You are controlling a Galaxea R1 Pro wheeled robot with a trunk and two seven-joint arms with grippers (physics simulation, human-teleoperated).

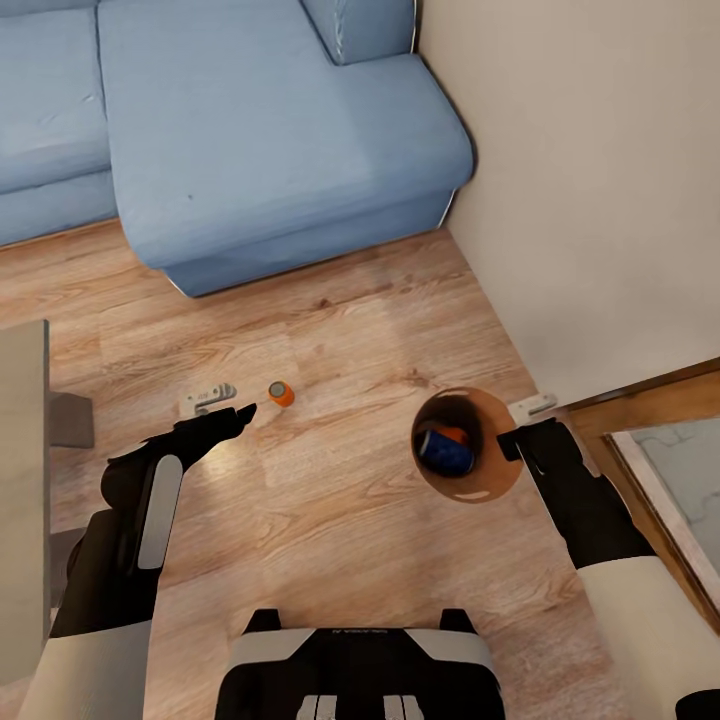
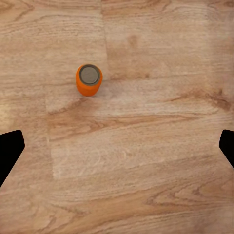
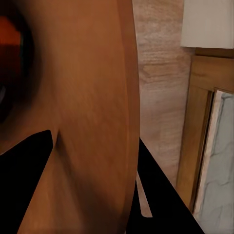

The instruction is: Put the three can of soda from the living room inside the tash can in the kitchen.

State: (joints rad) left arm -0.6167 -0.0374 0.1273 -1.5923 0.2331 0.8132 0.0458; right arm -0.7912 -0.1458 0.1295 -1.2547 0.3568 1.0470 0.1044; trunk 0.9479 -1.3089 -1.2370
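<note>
1. Wood-plank floor (image 1: 350, 330) of the living room, with a light blue corner sofa (image 1: 250, 130) at the far side and a beige wall (image 1: 600, 180) at the right.
2. Orange can (image 1: 281, 393) upright on the floor, silver top up, just beyond the left gripper (image 1: 222, 410); same can in the left wrist view (image 2: 89, 80), standing clear of the jaw tips and off to one side of the gap between them.
3. Left gripper held above the floor, jaws spread wide and holding nothing, dark tips at the two edges of the wrist view (image 2: 117, 146).
4. Round bin (image 1: 490, 470), copper-brown inside, carried at the right gripper (image 1: 525, 430) above the floor near the wall.
5. Dark blue can (image 1: 446, 452) lying inside the bin, with a second orange can (image 1: 457, 435) partly visible beside it.
6. Right gripper clamped on the bin's rim, one jaw inside the wall and one outside, as seen close up in the right wrist view (image 3: 97, 161).
7. Wooden door frame (image 1: 650, 400) at the right edge, next to the bin.
8. Grey surface (image 1: 20, 480) at the left edge.
</note>
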